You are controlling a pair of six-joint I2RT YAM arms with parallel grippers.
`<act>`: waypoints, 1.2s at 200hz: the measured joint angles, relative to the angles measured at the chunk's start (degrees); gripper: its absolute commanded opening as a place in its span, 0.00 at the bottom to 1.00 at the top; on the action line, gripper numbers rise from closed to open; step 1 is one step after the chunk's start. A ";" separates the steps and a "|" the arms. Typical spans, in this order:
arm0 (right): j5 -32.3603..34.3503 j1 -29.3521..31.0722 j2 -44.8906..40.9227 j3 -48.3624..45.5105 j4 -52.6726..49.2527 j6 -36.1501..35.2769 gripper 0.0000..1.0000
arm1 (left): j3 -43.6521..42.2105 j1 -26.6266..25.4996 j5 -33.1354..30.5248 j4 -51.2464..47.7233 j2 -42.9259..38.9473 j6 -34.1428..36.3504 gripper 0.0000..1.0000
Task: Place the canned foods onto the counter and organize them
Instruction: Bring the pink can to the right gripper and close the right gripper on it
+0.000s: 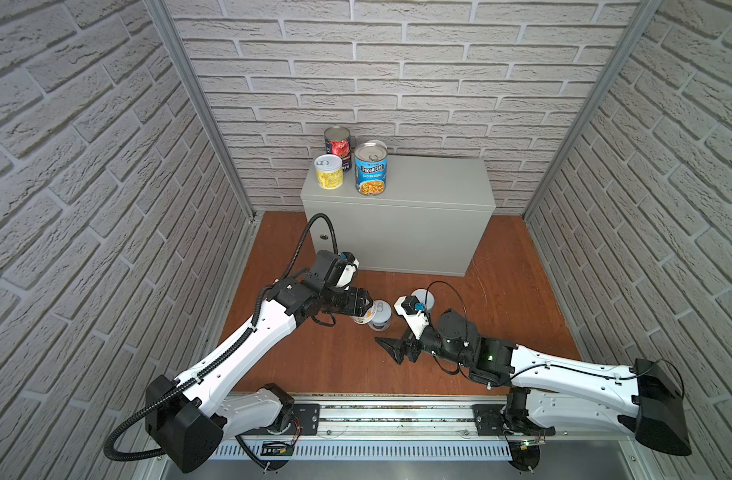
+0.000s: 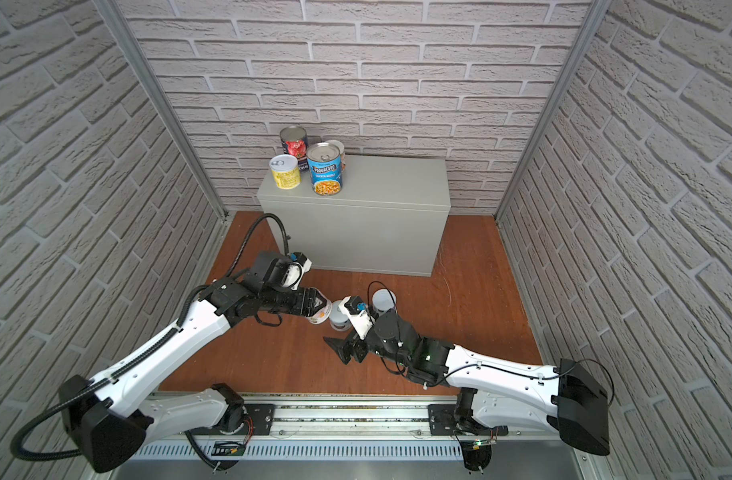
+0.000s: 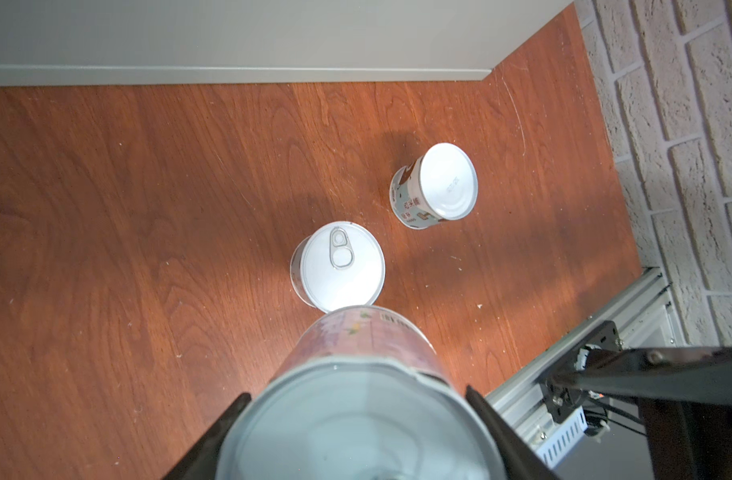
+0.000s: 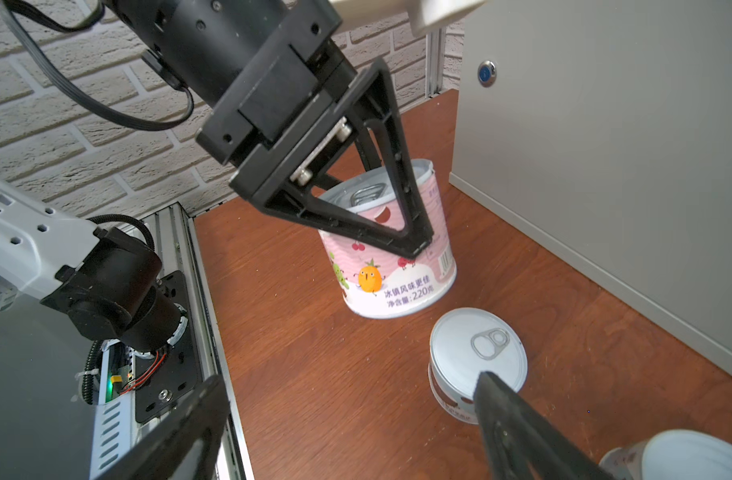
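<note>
On the surface (image 2: 397,174) four cans (image 2: 324,168) stand; two are left on the floor (image 1: 314,365). Left jaws clamp a tilted pink can (image 4: 389,266); right jaws gape, empty, near the tab-top can (image 4: 476,357); a plain-top can (image 3: 435,187) waits.

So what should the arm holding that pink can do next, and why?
Probably hold it out for the right gripper to take. The left gripper is shut on the pink can, well above the floor close beside the pull-tab can, and the right gripper is open and near.
</note>
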 measured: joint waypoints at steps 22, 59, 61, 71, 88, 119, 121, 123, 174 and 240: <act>-0.17 0.02 1.11 0.00 2.29 -1.27 0.94 | 0.50 -0.20 1.11 -0.85 -0.17 0.00 0.45; -0.28 0.02 3.28 0.28 3.78 -2.67 0.94 | 0.52 -0.44 3.28 -1.64 -1.27 0.00 0.45; -0.33 0.02 3.39 0.35 3.85 -2.71 0.94 | 0.52 -0.44 3.41 -1.70 -1.31 0.00 0.45; -0.39 0.02 3.98 0.61 4.07 -3.04 0.94 | 0.57 -0.46 4.00 -2.03 -1.53 0.00 0.45; -0.35 0.02 4.85 1.36 4.22 -3.52 0.94 | 0.61 -0.61 4.70 -2.54 -1.81 0.02 0.45; 0.28 0.02 6.32 2.75 5.46 -3.93 0.94 | 0.61 -0.83 5.33 -3.63 -2.51 0.04 0.45; 0.37 0.02 6.43 2.86 5.55 -3.93 0.94 | 0.61 -0.83 5.38 -3.69 -2.60 0.04 0.45; 0.39 0.02 6.51 2.95 5.62 -3.96 0.94 | 0.61 -0.83 5.40 -3.76 -2.67 0.04 0.45; 0.68 0.02 9.01 3.93 7.58 -3.96 0.94 | 0.61 -1.07 6.12 -3.93 -5.33 0.00 0.45; -0.61 0.02 10.73 4.24 10.34 -3.93 0.94 | 0.59 -1.36 8.20 -3.93 -5.86 -0.22 0.44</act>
